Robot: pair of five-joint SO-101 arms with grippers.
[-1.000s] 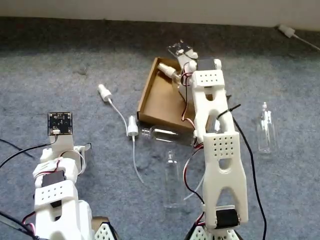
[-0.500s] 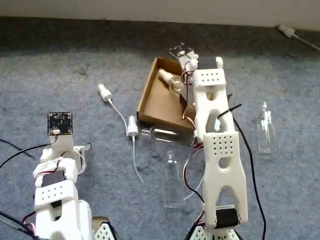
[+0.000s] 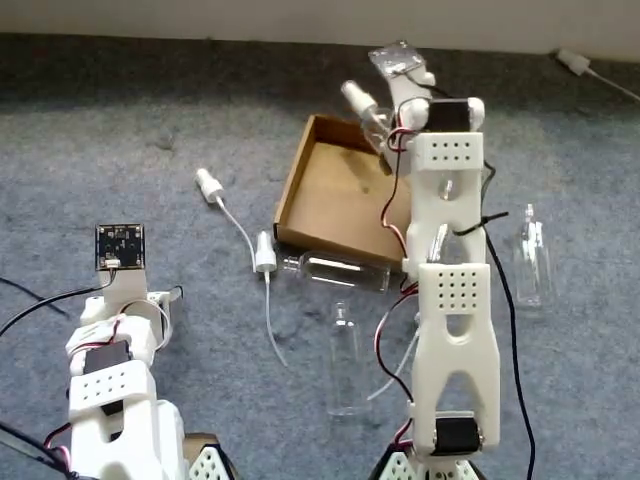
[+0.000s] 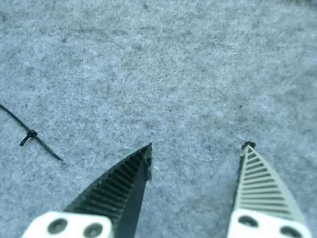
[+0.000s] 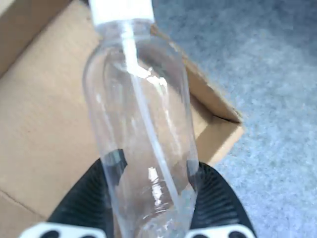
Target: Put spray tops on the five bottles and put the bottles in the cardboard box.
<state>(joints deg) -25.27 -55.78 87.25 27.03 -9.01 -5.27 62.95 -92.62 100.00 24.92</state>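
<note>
- The right tool (image 5: 152, 173) is clamped on a clear bottle (image 5: 138, 124) that has a white spray top on it, with a black finger on each side of the bottle's lower body.
- In the high view this bottle (image 3: 372, 118) hangs at upper centre, tilted, over the top edge of the cardboard box (image 3: 335, 200).
- The left tool (image 4: 197, 146) has its fingers apart over bare grey desk (image 4: 198, 59), beside a thin black wire (image 4: 29, 134).
- An uncapped bottle (image 3: 335, 270) lies on its side against the box's lower edge.
- A second bottle (image 3: 343, 360) lies below it, at lower centre.
- A third bottle (image 3: 530, 260) lies at the right of the frame.
- Two loose spray tops (image 3: 208, 183) (image 3: 264, 252) with trailing tubes lie left of the box.
</note>
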